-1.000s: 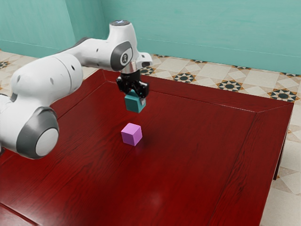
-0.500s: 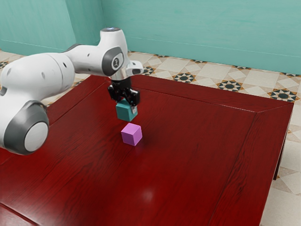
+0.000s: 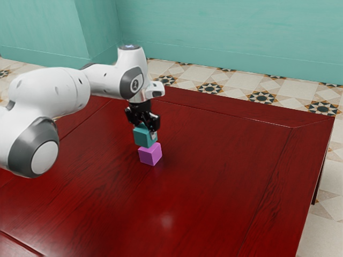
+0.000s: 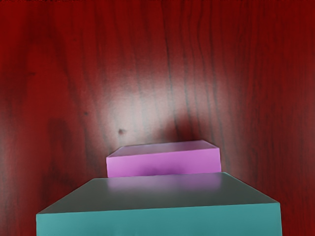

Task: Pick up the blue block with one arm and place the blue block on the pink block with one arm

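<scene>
The gripper [image 3: 143,128], clamped on the blue block [image 3: 141,138], holds it above the pink block [image 3: 150,155] at six o'clock, seemingly touching.

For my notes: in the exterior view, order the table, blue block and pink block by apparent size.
1. table, by far.
2. pink block and blue block: they look alike, so unranked.
</scene>
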